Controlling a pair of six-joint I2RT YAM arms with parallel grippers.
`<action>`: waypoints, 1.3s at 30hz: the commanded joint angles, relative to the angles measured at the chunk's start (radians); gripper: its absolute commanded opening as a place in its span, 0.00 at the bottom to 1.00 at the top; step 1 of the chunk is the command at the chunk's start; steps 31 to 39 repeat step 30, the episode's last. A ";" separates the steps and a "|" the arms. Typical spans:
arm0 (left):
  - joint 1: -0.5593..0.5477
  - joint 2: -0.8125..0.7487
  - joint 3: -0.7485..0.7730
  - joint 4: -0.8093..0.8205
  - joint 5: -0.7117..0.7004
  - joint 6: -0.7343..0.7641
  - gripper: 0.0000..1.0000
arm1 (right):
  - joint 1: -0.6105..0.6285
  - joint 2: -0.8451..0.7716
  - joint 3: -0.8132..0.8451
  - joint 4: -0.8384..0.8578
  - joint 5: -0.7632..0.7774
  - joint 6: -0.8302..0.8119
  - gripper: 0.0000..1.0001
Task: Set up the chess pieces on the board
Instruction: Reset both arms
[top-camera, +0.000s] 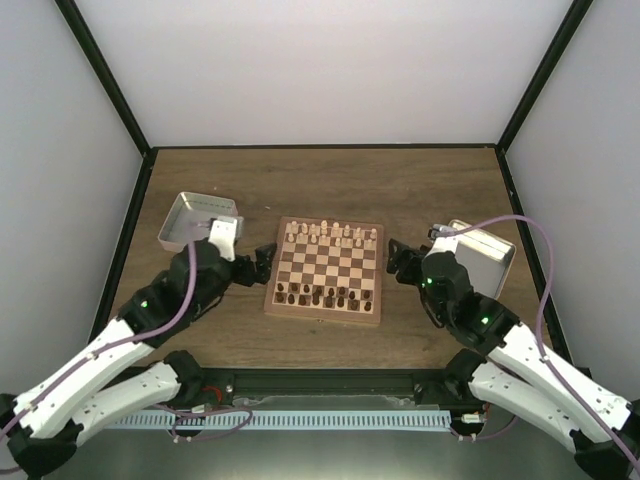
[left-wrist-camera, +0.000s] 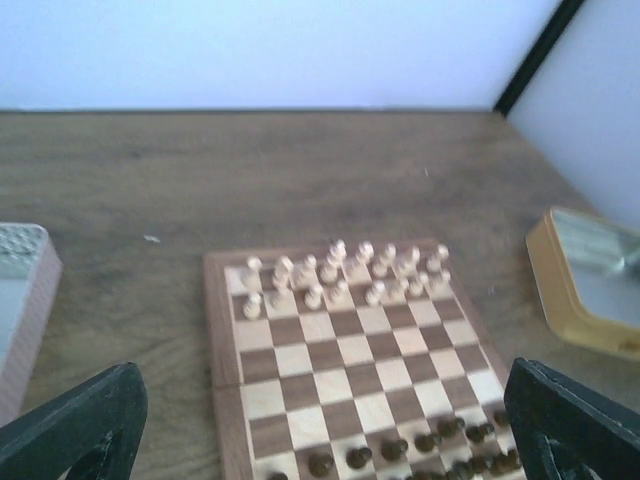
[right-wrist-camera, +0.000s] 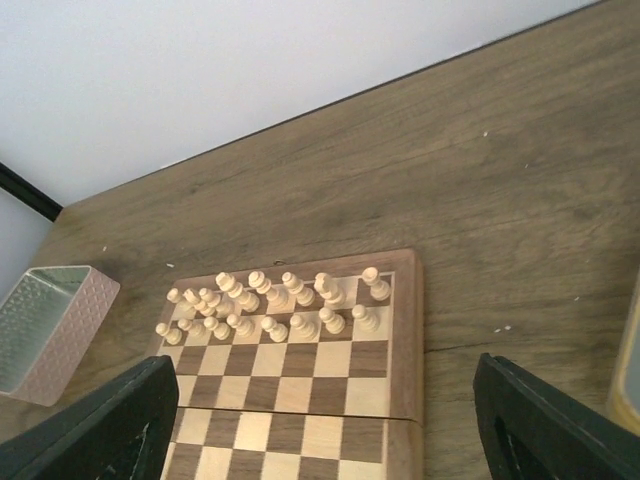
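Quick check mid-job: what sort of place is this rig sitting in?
Probably a lab test cell, not a home: plain white panel walls and black frame posts box in a brown wood-grain table carrying a square wooden chessboard and two shallow metal trays.

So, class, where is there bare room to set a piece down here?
Free: the middle rows of the board, between the cream pieces and the dark pieces; also the table beyond it. Crowded: its far and near rows.
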 joint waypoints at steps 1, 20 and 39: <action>0.001 -0.115 -0.036 0.068 -0.152 -0.002 1.00 | -0.006 -0.071 0.071 -0.083 0.053 -0.134 0.83; 0.001 -0.476 0.042 -0.057 -0.331 0.085 1.00 | -0.006 -0.388 0.240 -0.179 0.162 -0.316 1.00; 0.002 -0.435 0.077 -0.084 -0.366 0.095 1.00 | -0.006 -0.388 0.248 -0.183 0.168 -0.302 1.00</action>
